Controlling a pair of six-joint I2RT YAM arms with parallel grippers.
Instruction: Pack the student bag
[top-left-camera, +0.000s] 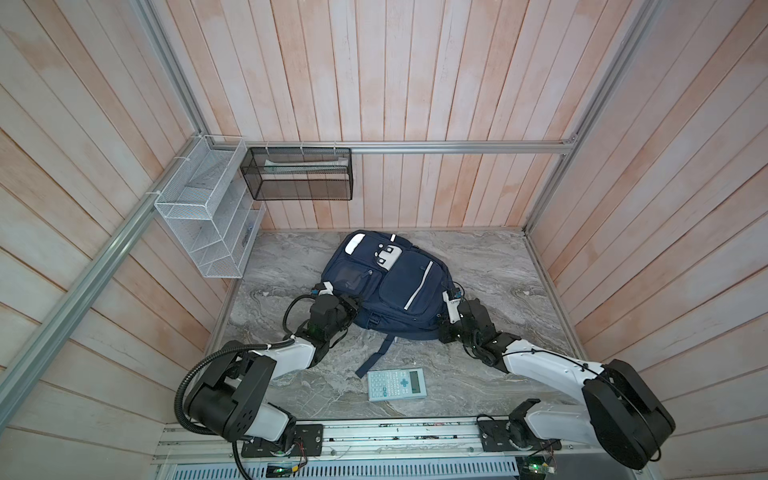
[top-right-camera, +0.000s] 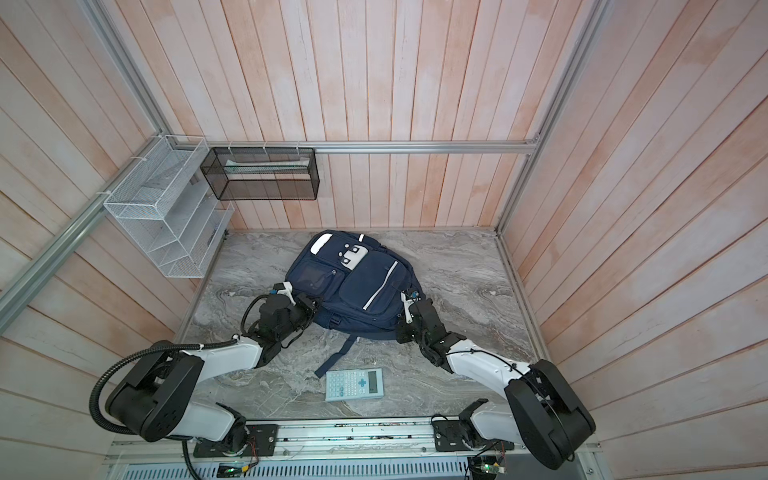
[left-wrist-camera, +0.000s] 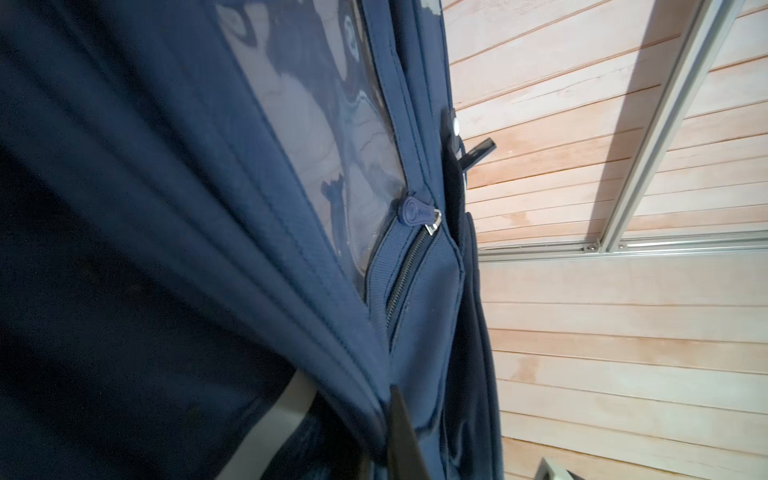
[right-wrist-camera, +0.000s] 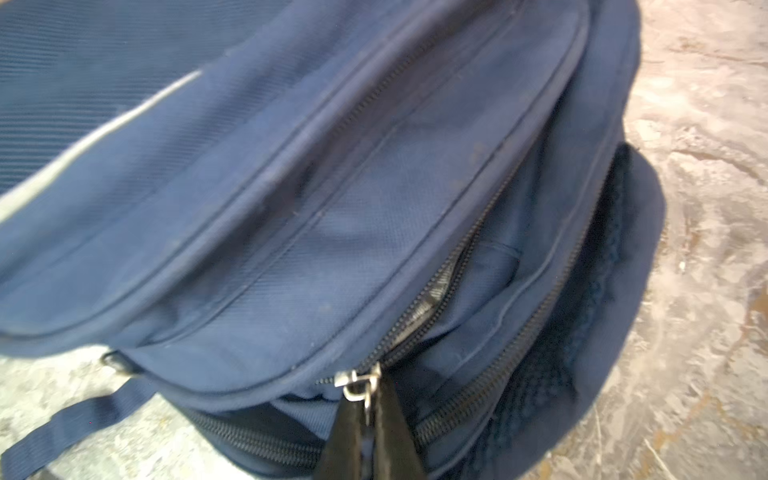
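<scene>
A navy student bag lies flat, front up, at the centre of a grey marble table. Its long axis runs roughly 10 to 4 o'clock, with the white-patched end at 10. Two robot arms reach in from the 6 o'clock edge. The left gripper meets the bag at about 8 o'clock and the right gripper at about 4 — equally near, one on a flank, one at an end. The right gripper's black fingers are pressed together on the metal zipper pull of a large compartment. Beyond the pull the teeth stand parted, and the closed track appears to curve toward the bag's 6 o'clock side, so the next pull likely follows that curve. The left gripper is clamped on a fold of the bag's fabric, probably to brace it. Only the wrist views show these pinches; in both top views the wrists hide the fingertips. Only the top views show a pale calculator at 6 o'clock, apart from the bag and just beside the end of a loose strap.
</scene>
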